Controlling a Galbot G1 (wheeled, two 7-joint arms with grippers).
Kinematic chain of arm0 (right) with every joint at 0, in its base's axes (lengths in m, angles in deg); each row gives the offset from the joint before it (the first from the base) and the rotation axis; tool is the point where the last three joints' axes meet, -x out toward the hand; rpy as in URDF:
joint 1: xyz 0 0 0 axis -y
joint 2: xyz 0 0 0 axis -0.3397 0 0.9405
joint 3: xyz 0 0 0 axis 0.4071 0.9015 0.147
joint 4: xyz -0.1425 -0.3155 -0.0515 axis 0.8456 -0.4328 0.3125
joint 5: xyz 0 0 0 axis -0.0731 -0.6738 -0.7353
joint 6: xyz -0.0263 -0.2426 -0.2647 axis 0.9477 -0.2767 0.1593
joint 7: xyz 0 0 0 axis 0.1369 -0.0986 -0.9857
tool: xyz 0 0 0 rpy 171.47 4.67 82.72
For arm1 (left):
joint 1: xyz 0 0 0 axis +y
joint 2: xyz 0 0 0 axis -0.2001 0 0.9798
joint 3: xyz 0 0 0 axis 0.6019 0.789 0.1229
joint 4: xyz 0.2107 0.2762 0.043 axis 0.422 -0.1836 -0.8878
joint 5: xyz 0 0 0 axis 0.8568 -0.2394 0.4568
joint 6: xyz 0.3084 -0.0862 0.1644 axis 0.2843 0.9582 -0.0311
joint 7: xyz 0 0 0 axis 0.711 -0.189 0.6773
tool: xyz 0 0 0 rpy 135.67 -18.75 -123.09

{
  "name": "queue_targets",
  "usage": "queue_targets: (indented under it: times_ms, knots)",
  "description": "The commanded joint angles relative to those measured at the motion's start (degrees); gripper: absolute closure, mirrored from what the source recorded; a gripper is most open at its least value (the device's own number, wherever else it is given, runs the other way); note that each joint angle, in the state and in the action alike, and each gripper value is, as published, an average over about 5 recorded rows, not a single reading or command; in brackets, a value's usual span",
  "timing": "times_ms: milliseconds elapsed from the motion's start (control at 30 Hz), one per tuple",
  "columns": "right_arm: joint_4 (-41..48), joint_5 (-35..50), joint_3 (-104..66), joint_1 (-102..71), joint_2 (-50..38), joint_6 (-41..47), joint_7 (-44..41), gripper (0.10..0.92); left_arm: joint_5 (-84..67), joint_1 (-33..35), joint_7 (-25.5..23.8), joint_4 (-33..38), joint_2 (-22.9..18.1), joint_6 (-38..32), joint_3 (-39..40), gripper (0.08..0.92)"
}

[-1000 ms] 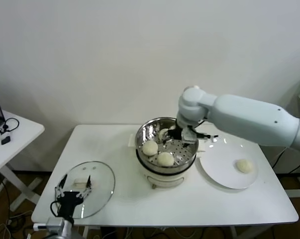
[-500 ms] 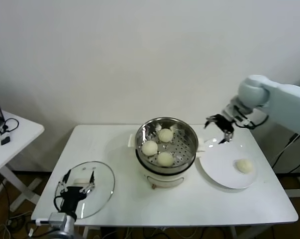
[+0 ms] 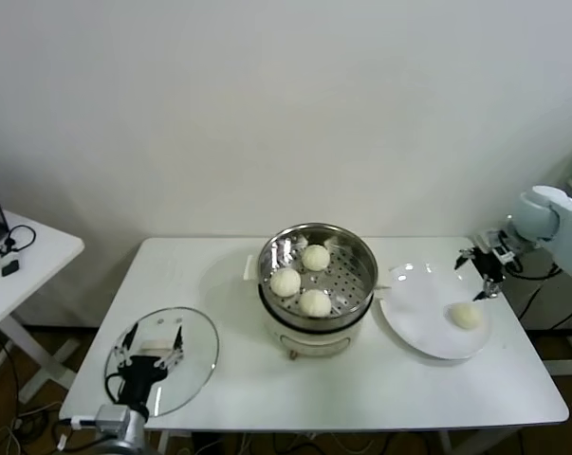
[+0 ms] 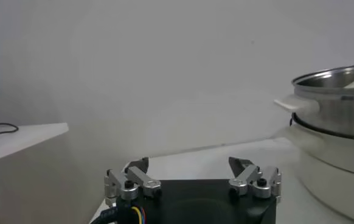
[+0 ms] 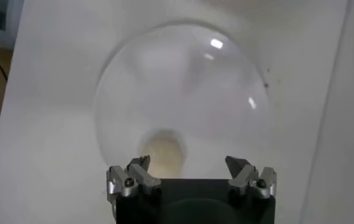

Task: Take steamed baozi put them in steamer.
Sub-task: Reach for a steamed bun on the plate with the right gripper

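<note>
The right tool [image 3: 481, 271], fingers spread wide and empty, is hanging just above the last baozi [image 3: 466, 316], lying directly beneath it.

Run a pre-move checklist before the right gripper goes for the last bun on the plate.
1. Right gripper open and empty: ok.
2. Last cream-white round bun lying free on the flat white plate: ok.
3. Right gripper lined up over that bun: ok, the right wrist view shows it between the fingers, below.
4. Free spot in the round stainless-steel steamer beside the three buns: ok, bare perforated floor on its right side.
5. Round glass lid off the steamer: ok, on the table.
6. Left gripper parked over the lid: ok.
</note>
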Motion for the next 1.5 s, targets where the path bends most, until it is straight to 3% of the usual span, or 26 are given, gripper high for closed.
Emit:
queue_targets:
  times_ms: [33, 1200, 1500]
  knots:
    - [12.52, -10.32, -15.02, -16.07, 3.85, -0.69, -0.76, 0.203, 0.26, 0.28, 0.23, 0.18, -0.20, 0.18, -0.08, 0.177]
    - [22.27, -13.44, -21.33, -17.91, 12.44, -1.30, -0.97, 0.203, 0.94, 0.89, 0.32, -0.29, -0.36, 0.13, -0.21, 0.177]
    - [22.75, -13.19, -21.75, -17.51, 12.60, -1.22, -1.02, 0.300, 0.95, 1.01, 0.31, -0.20, -0.44, 0.04, -0.22, 0.177]
